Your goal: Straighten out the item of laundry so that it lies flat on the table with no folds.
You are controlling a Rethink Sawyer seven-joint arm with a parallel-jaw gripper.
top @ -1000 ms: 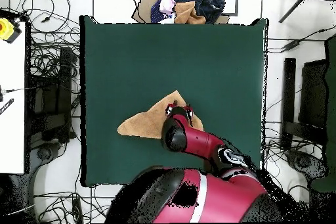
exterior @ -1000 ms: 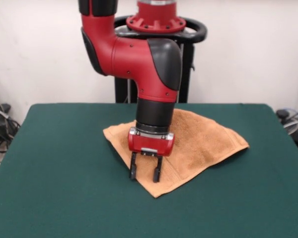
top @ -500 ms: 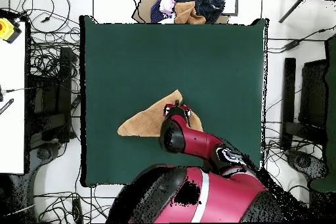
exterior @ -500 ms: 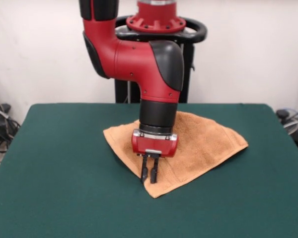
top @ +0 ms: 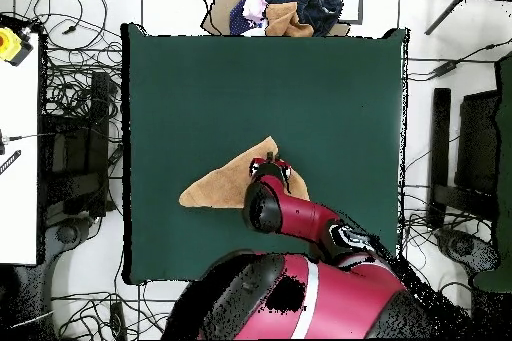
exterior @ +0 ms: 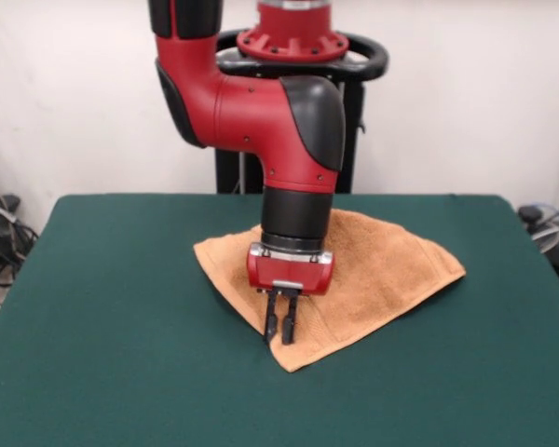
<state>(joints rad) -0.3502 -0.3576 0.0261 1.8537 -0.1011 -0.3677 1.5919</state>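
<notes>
The orange-tan towel [exterior: 382, 265] lies folded into a rough triangle on the green table [exterior: 121, 307], near its middle. One corner points toward the table's front edge. My gripper [exterior: 279, 337] hangs at a tilt over the towel's left edge, just behind that front corner. Its fingers are pressed together on the edge of the cloth at table level. In the overhead view the towel [top: 215, 187] shows left of the arm, and the gripper [top: 270, 164] covers its right edge just below the top corner. The arm hides part of the towel there.
The robot's pedestal [exterior: 298, 56] stands behind the table's far edge. A box of other clothes [top: 285, 7] sits beyond the table's top edge in the overhead view. A white bench [top: 15, 137] and cables lie off to the left.
The fingers, spread apart one second ago, have closed on the towel's edge, and the gripper shifted slightly right. Nothing has moved in the last half second.
</notes>
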